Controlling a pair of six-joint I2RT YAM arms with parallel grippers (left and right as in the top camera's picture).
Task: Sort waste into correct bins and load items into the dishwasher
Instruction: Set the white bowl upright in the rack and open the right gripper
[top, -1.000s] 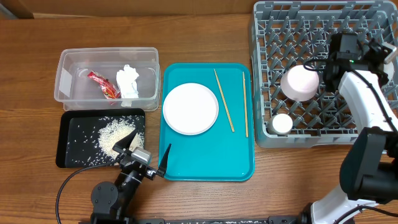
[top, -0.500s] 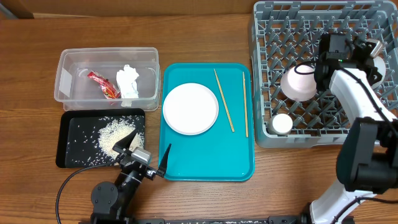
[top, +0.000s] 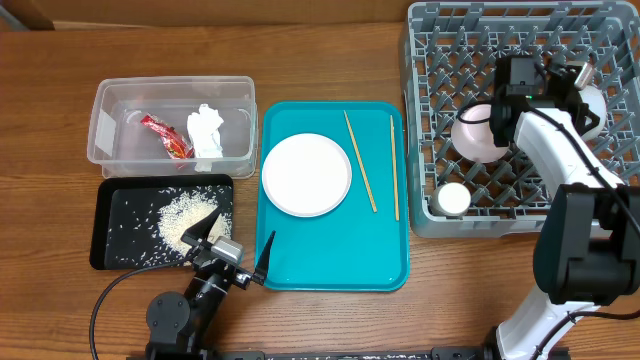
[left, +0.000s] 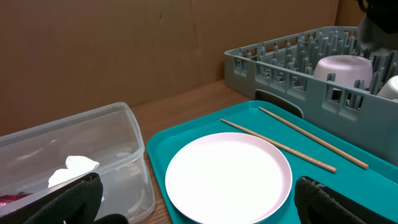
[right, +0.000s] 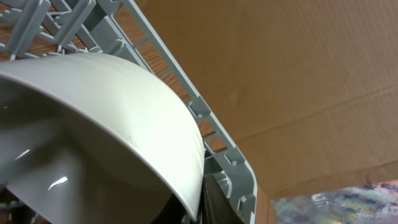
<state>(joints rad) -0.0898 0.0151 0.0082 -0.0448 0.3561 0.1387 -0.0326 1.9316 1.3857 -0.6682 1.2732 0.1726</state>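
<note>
My right gripper (top: 497, 112) (right: 202, 196) is over the grey dish rack (top: 430, 60) and shut on the rim of a pale bowl (top: 474, 138) (right: 93, 118), which is tilted above the pegs. A second pale bowl (top: 590, 100) lies further left in the rack, and a tiny white cup (top: 453, 198) stands at its front left. The white plate (top: 306, 174) (left: 227, 177) and two chopsticks (top: 361, 162) (left: 280, 146) lie on the teal tray (top: 335, 255). My left gripper (top: 238, 252) (left: 205, 208) is open and empty at the tray's front left.
The clear tub (top: 110, 100) holds the red sauce packet (top: 165, 136) and the white napkin (top: 206, 132). The black tray (top: 110, 250) in front of it holds loose rice (top: 185, 215). A cardboard wall stands behind the table.
My right gripper has moved left across the rack with the bowl, and the bowl still sits tilted in its grip. The left arm has not moved.
</note>
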